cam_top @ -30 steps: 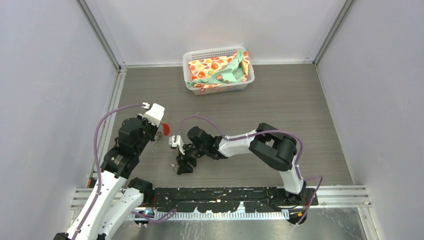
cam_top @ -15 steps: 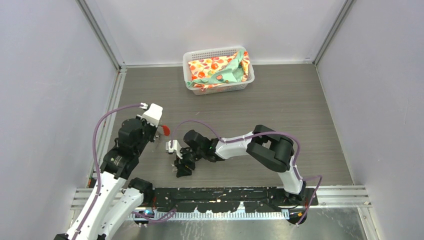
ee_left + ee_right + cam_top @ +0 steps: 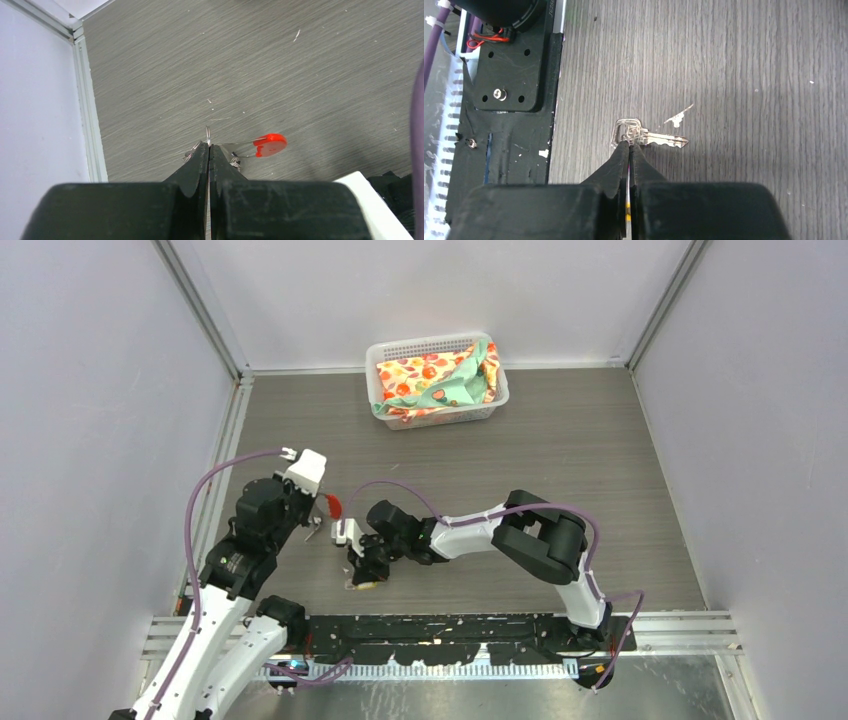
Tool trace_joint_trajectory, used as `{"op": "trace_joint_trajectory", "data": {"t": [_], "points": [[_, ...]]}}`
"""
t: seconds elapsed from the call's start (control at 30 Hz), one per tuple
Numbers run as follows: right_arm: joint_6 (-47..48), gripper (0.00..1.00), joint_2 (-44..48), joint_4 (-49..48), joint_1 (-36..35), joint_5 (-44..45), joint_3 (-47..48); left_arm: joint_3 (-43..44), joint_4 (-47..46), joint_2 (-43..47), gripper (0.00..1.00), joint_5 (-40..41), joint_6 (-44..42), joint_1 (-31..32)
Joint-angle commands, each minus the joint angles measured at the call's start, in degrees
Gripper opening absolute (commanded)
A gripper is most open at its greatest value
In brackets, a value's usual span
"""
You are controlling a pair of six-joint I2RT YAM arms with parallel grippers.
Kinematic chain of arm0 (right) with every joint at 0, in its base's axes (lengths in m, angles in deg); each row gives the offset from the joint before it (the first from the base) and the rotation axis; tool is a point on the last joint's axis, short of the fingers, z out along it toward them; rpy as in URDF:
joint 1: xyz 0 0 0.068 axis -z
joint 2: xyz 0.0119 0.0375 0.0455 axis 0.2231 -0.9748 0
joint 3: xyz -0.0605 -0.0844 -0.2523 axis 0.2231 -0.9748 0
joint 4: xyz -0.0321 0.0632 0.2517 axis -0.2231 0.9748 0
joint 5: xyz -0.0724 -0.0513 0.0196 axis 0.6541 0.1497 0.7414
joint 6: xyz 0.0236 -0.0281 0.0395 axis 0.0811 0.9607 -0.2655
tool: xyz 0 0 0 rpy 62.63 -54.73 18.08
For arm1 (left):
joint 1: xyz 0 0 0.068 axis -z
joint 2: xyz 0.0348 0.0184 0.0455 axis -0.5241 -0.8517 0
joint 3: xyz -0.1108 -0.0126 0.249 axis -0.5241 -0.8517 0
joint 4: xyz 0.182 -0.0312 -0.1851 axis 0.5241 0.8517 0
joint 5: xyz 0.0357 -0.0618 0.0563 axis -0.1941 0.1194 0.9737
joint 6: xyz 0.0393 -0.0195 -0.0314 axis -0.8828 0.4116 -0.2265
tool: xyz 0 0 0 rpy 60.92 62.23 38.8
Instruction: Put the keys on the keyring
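Observation:
My left gripper (image 3: 208, 145) is shut on the thin silver wire of the keyring (image 3: 235, 150), held above the table. The keyring's red tag (image 3: 270, 145) sticks out to the right of the fingertips, and small loops dangle on both sides. From above, the red tag (image 3: 332, 504) shows beside the left gripper (image 3: 316, 523). My right gripper (image 3: 629, 145) points down at the table near the front edge. Its jaws are pinched together on the head of a small key (image 3: 651, 137), whose toothed blade points right. From above, the right gripper (image 3: 362, 578) stands just right of the left arm.
A white basket (image 3: 400, 346) holding patterned cloth stands at the back middle. The black base plate (image 3: 509, 75) of the arms lies just left of the key, along the near edge (image 3: 450, 630). A metal rail (image 3: 90, 125) runs along the left wall.
My right gripper has slid a little left toward the near edge and closed from open onto the key's head. The left gripper stays shut on the keyring.

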Motion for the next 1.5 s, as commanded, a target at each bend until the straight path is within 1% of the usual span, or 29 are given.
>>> {"op": "trace_joint_trajectory", "data": {"t": [0.0,0.13,0.23,0.33,0.53,0.67,0.9,1.07,1.2,1.3,1.47], "points": [[-1.1,0.01,0.5,-2.2,-0.3,1.3,1.3,0.7,-1.1,1.4,0.0,-3.2,0.6,-0.4],[-4.7,0.01,4.3,-5.6,-0.3,2.1,-0.7,-0.2,-1.1,2.6,0.0,-6.9,0.8,-0.4],[-7.5,0.01,9.8,-5.5,-0.3,2.7,-2.6,-1.2,-1.9,3.9,0.0,-12.0,0.8,-0.4],[-12.0,0.01,17.5,-3.5,-0.2,4.3,-5.8,-1.6,-2.7,5.1,0.0,-18.5,0.0,-0.4],[-21.1,0.01,33.8,0.3,0.1,8.7,-12.9,-2.9,-7.5,7.0,0.0,-32.6,-2.0,-0.4],[-24.8,0.01,40.7,4.4,0.1,11.9,-13.8,-3.5,-11.1,7.5,0.0,-39.5,-2.8,-0.4],[-29.4,0.01,49.3,8.0,0.2,18.8,-13.5,-4.3,-19.0,6.7,0.0,-49.1,-5.8,-0.4],[-31.9,0.01,53.1,8.9,0.2,21.5,-12.6,-1.1,-21.9,2.6,0.0,-55.2,-6.8,-0.4],[-34.0,0.01,54.7,5.3,0.2,24.8,-12.9,2.0,-24.2,-0.6,0.0,-59.5,-4.5,-0.4],[-35.0,0.01,55.3,2.7,0.1,26.6,-13.3,4.0,-26.5,-2.1,0.0,-60.8,-0.4,-0.3],[-34.8,0.01,57.9,3.7,0.0,27.6,-13.0,7.6,-27.6,-3.8,0.0,-63.8,4.7,-0.3]]}}
